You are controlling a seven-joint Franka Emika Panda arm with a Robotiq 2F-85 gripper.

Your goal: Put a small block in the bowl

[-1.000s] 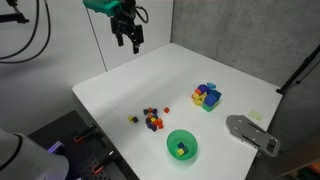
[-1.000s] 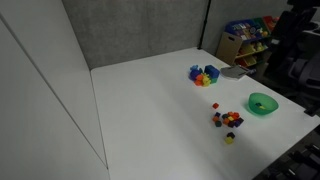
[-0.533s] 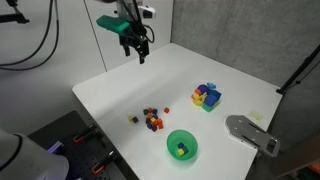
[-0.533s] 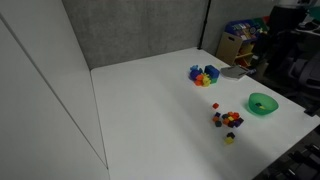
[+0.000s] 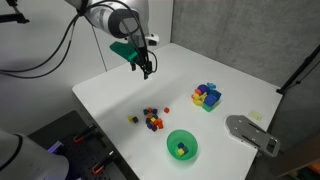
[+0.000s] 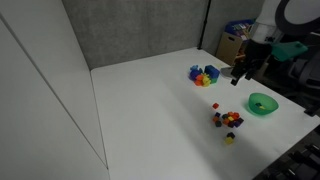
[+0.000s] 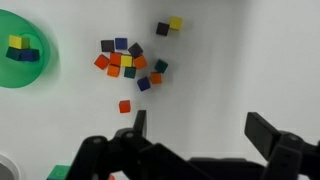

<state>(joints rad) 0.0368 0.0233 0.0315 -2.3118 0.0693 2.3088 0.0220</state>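
The round bright green bowl sits near the table's front edge, with small blocks inside; it also shows in the other exterior view and at the wrist view's top left. A cluster of small coloured blocks lies on the white table beside it. A lone orange block lies apart from the cluster. My gripper is open and empty, hanging above the table away from the blocks.
A pile of bigger coloured blocks lies further back on the table. A flat grey metal plate juts over the table's corner. Two blocks, black and yellow, lie apart from the cluster.
The gripper has come almost straight down over the table, nearer the blocks. The blocks and the bowl have not moved.
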